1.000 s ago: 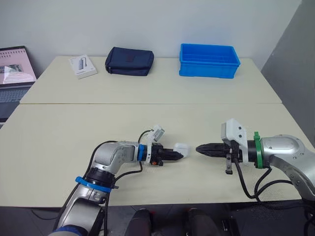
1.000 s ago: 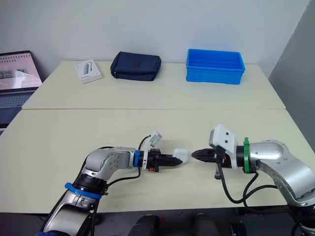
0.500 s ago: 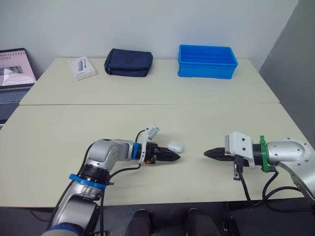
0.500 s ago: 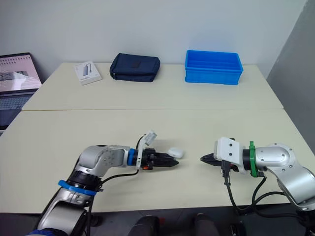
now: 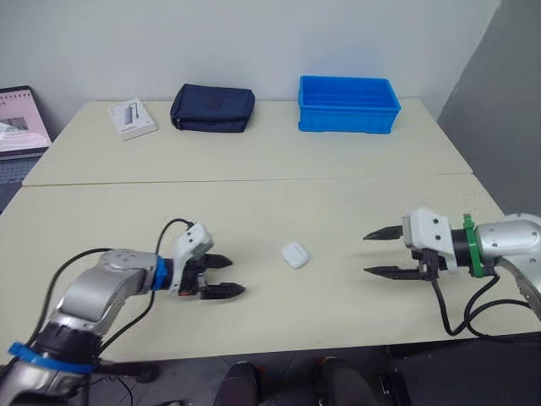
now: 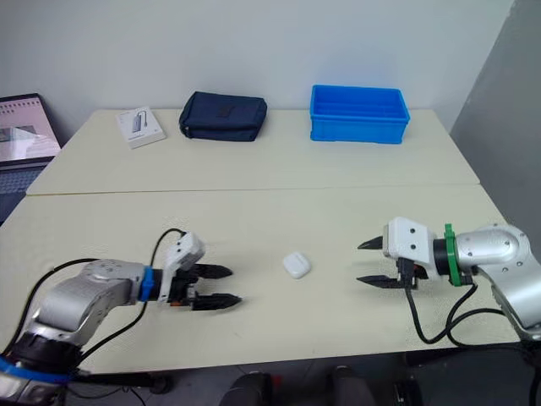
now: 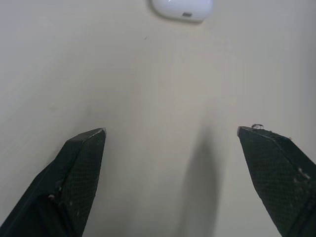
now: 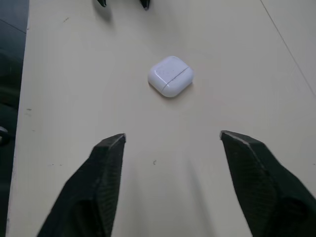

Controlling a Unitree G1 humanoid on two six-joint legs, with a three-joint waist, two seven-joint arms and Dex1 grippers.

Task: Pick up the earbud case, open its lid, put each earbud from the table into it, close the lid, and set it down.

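Earbud case [image 5: 294, 255] on table [image 5: 254, 203], left pincer [image 5: 237, 276] and right pincer [image 5: 365, 254] spread, pointing inward.

Two cream tables stood edge to edge. The near table [image 5: 101, 220] carried a closed white earbud case [image 5: 294, 255] near its middle. The far table [image 5: 254, 156] carried a flat white box [image 5: 133, 117], a navy pouch [image 5: 212, 107] and a blue plastic bin [image 5: 347, 104], each apart.

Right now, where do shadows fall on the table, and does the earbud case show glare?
Right wrist view: the earbud case throws a thin soft shadow on the table, no glare. Left wrist view: a pale grey shadow streak lies between the fingers of the open left gripper.
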